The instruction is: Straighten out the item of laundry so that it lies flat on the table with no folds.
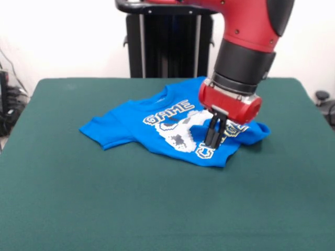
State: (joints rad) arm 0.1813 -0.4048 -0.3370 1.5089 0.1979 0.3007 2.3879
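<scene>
The item of laundry point(131, 123), a bright blue T-shirt, lies rumpled on the middle of the dark green table point(104, 209). "GAME" and the white controller print show. The lower word is partly folded under at the near right edge. One sleeve spreads out to the left, and the right side is bunched in a fold point(256, 132). My gripper point(211, 143) comes down from the red arm above the shirt's near right part, over the lettering. Its black fingers point(209, 130) stand close together above the cloth, holding nothing.
The robot's black pedestal point(167, 47) stands behind the table's far edge. Cables point(10, 104) hang off the left side and a dark object point(322, 97) sits beyond the right edge. Green tabletop stretches wide in front of the shirt and to its left and right.
</scene>
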